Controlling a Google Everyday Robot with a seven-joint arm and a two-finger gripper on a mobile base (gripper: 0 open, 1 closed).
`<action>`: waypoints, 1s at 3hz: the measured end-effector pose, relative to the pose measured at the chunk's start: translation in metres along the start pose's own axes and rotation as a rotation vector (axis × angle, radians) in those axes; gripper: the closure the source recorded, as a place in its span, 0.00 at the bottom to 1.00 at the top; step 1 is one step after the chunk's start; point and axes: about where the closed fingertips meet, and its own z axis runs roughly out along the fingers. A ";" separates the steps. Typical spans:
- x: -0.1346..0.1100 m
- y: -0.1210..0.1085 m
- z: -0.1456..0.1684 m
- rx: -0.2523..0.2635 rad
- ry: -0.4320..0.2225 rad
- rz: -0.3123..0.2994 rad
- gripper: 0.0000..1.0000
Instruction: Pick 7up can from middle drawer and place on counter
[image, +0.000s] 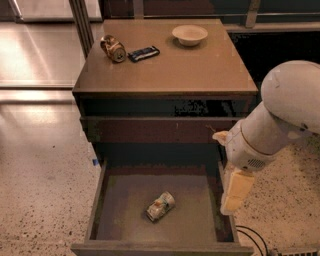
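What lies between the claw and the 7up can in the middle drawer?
In the camera view, only bare floor of the middle drawer lies there. The claw hangs by the drawer's right wall; the 7up can lies mid-floor.

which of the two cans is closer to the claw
The pale 7up can in the open drawer; the claw hangs at its right side. The brown-gold can sits on the counter.
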 end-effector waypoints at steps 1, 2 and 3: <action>0.010 0.000 0.046 -0.010 -0.110 0.028 0.00; 0.015 -0.004 0.102 -0.033 -0.199 0.024 0.00; 0.015 -0.004 0.102 -0.033 -0.199 0.024 0.00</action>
